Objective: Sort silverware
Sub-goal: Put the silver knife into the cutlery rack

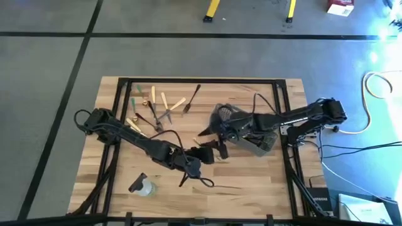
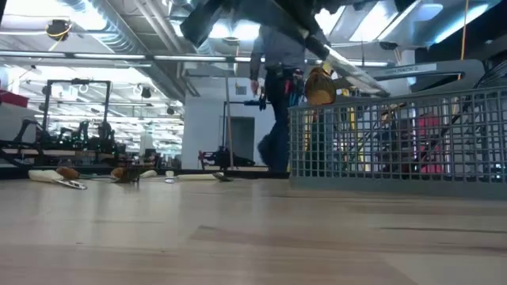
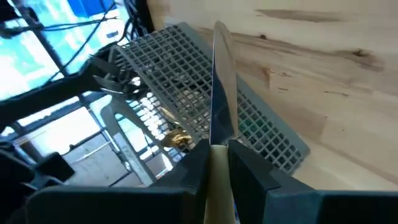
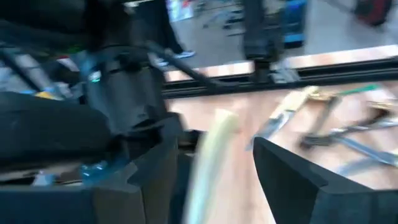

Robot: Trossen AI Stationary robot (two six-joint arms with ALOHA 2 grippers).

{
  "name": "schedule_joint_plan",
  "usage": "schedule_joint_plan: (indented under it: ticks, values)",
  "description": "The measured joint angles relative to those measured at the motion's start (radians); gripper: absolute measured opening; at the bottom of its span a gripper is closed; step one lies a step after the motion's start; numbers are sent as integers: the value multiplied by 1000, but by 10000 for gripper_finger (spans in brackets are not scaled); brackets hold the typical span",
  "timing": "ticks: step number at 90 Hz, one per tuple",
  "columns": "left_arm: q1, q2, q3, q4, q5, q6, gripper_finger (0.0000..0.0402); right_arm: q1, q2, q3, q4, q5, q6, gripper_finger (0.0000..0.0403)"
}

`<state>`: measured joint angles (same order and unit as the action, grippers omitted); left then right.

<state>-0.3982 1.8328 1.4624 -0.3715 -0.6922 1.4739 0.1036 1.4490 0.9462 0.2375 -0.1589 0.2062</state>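
A knife with a silver blade (image 3: 222,81) and a pale handle is held in my left gripper (image 3: 217,146), which is shut on it above the table's middle (image 1: 200,157). The low view shows the blade (image 2: 348,73) slanting high over the table. My right gripper (image 4: 214,155) is open just right of the left one (image 1: 213,143), its fingers standing on either side of a blurred pale handle (image 4: 208,165). More silverware (image 1: 160,107), pale and dark, lies loose at the far left. The grey mesh basket (image 1: 254,135) stands under my right arm. My left gripper pinches the knife's pale handle (image 3: 217,167) between its two fingers. The knife lies along the fingers, and its blade sticks out past the fingertips toward the basket (image 3: 186,93). It is lifted clear of the table. Whether my right gripper touches the pale handle between its fingers, I cannot tell.
A small clear bottle (image 1: 143,186) lies near the table's front left. A dark cable loop (image 1: 204,182) hangs from my left arm above the wood. Beyond the table a person (image 2: 279,87) stands in the room. Bare wood (image 1: 251,176) lies at the front right.
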Motion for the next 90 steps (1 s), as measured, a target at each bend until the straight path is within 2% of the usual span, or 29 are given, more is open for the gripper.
schedule_joint_plan:
  ticks: [17, 33, 43, 54, 71, 90]
  values:
    - [-6, 0, 0, -7, 5, 15, 40, 0, 49, 39, -8, -72, 5, 195]
    - [-21, 0, 0, -14, -6, -18, 40, 1, 56, 39, -7, -73, 6, 195]
    - [-28, 0, 0, 5, -3, 19, 40, -7, 62, 39, -14, -81, 28, 195]
    - [-33, 0, 0, 23, -1, 51, 40, -15, 62, 39, -10, -137, 36, 195]
    - [-35, 0, 0, 26, 1, 74, 40, -59, 70, 39, 58, -348, 112, 195]
    - [-45, 1, 0, 77, 5, 118, 40, -88, 132, 39, 137, -469, 179, 195]
